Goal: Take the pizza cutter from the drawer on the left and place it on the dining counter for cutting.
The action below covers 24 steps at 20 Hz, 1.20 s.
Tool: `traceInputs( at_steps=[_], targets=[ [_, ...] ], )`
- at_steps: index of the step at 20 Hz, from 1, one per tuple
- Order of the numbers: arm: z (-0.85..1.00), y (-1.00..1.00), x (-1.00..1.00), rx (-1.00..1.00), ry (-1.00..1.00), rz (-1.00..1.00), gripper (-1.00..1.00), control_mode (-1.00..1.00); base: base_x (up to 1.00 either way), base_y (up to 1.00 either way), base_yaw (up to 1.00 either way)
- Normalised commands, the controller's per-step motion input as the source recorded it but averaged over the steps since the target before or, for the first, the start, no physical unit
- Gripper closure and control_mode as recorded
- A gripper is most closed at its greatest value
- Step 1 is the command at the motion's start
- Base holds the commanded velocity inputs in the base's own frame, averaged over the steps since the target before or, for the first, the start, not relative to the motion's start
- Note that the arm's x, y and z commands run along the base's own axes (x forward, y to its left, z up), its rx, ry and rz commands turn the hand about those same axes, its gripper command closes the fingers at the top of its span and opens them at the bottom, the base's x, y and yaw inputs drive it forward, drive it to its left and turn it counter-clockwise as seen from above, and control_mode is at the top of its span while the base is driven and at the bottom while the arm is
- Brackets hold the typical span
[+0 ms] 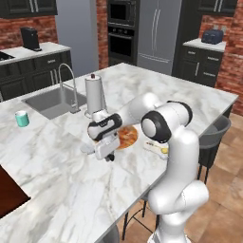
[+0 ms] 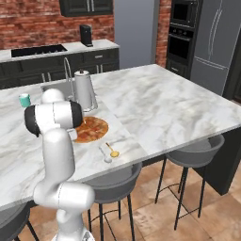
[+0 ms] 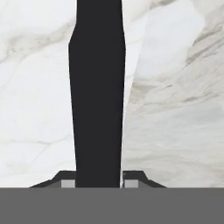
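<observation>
Because the hand had been brought low over the dining counter (image 1: 57, 190) with its fingers pointing down, the gripper (image 1: 110, 156) sat just above the marble, which reads as a posture for setting something down rather than carrying it. In the hand view a long black handle (image 3: 97, 96) rose straight up between the two fingertips (image 3: 68, 183), which were pressed in against its sides; I took this for the handle of the pizza cutter (image 1: 88, 149), pinched at its lower end (the wheel itself lay beyond the top of that view). The left base view supplied what the hand camera could not: a pale grey rounded shape projecting from the hand toward the teal mug (image 1: 22, 118), close over the counter, probably the cutter's wheel, though whether it touched the marble I could not tell. It also showed the hand just beside the pizza (image 1: 127, 136), in front of the paper towel holder (image 1: 95, 95) and the sink (image 1: 50, 102), a sensible spot if cutting is the aim. The right base view hid the gripper behind the arm's own elbow, but gave the clearer look at the whole pizza (image 2: 91, 129), a spoon (image 2: 112, 151) near the counter edge, and the stools (image 2: 195, 153) below. Judged so, the task seemed near its end, with release left.
</observation>
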Motion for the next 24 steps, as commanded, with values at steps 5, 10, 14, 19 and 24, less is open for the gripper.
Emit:
traceInputs(
  at_steps=[5,10,14,19,24],
  targets=[
    [-0.38,0.17,0.22,-0.04,0.13,0.08,-1.00,-1.00,0.00,0.00,0.00],
    [-0.19,0.20,0.00,-0.10,0.02,0.06,-1.00,-1.00,0.00,0.00,0.00],
    [0.05,0.15,-0.04,-0.09,0.00,0.00,-1.00,-1.00,0.00,0.00,0.00],
    [0.21,0.13,-0.14,0.00,-0.01,0.00,-1.00,-1.00,0.00,0.00,0.00],
    [0.20,0.09,-0.26,0.00,-0.11,0.00,-1.00,-1.00,0.00,0.00,0.00]
  ],
)
